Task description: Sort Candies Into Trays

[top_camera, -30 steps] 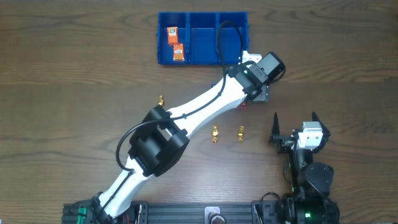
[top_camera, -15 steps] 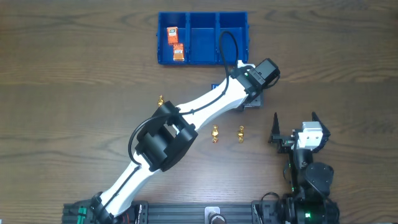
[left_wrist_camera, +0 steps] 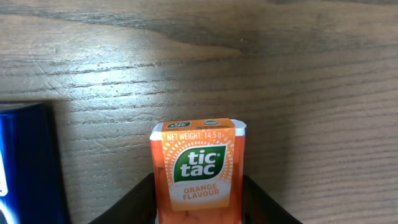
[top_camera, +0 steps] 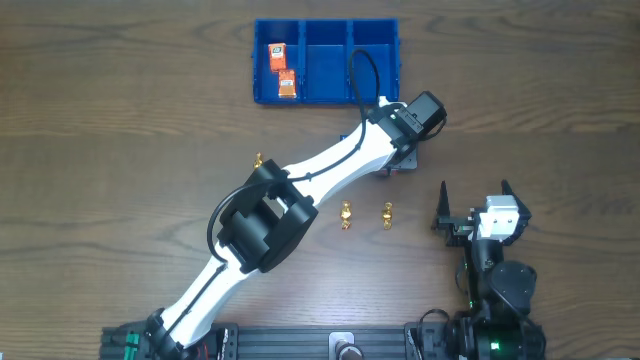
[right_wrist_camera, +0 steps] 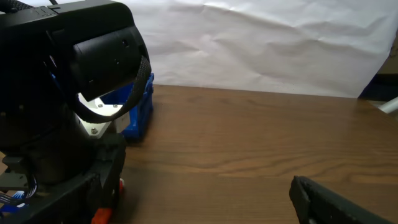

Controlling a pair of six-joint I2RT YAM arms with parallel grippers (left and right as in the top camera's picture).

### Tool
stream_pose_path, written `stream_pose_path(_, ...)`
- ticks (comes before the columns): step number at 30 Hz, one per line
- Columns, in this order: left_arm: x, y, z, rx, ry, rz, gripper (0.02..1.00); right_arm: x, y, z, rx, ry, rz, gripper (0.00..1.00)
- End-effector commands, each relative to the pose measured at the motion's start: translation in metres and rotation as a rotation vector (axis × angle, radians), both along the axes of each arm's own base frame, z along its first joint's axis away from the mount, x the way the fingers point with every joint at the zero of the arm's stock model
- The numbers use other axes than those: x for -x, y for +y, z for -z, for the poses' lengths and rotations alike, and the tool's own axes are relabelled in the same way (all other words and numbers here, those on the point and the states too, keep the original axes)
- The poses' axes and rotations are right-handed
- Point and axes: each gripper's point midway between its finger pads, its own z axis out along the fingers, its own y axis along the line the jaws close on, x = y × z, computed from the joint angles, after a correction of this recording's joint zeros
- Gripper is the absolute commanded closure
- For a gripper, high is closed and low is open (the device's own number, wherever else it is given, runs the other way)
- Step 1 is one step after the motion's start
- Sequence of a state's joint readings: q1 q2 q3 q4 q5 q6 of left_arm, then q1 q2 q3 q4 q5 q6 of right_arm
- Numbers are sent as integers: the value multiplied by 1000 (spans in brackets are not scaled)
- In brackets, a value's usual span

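Note:
My left gripper (top_camera: 402,160) is below the blue tray's right end, closing on an orange candy box (left_wrist_camera: 198,168) that stands upright between its fingers (left_wrist_camera: 264,205) just over the wood. The blue tray (top_camera: 325,98) has three compartments, and its left one holds two orange candy boxes (top_camera: 281,68). Three gold wrapped candies lie on the table: one (top_camera: 259,160) to the left of the arm, two (top_camera: 346,214) (top_camera: 387,213) below it. My right gripper (top_camera: 474,192) stands open at the lower right with nothing in it.
A blue object's edge (left_wrist_camera: 25,162) lies close beside the orange box. The left arm's white links (top_camera: 300,185) cross the table diagonally. The left wrist's black housing (right_wrist_camera: 74,93) looms large in the right wrist view. Bare wood spreads left and right.
The left gripper has come down and is closing on the orange box. The right arm has not moved.

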State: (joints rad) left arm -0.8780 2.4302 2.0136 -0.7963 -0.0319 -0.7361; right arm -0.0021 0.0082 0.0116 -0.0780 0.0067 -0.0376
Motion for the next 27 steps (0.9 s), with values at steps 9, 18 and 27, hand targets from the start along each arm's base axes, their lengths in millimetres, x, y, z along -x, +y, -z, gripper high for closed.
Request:
stream_pose_path(9,-25,12,-44,-5,-110,-23,660,0,4,2,12,3,-20,3)
stream_pose_path(18,-103,138,-217,-22,-455,-167,654,0,4,2,12,3,-20,3)
stream_pose_path(27,-160,219,-181,-47,-391,-232,649,0,4,2,12,3,-20,3)
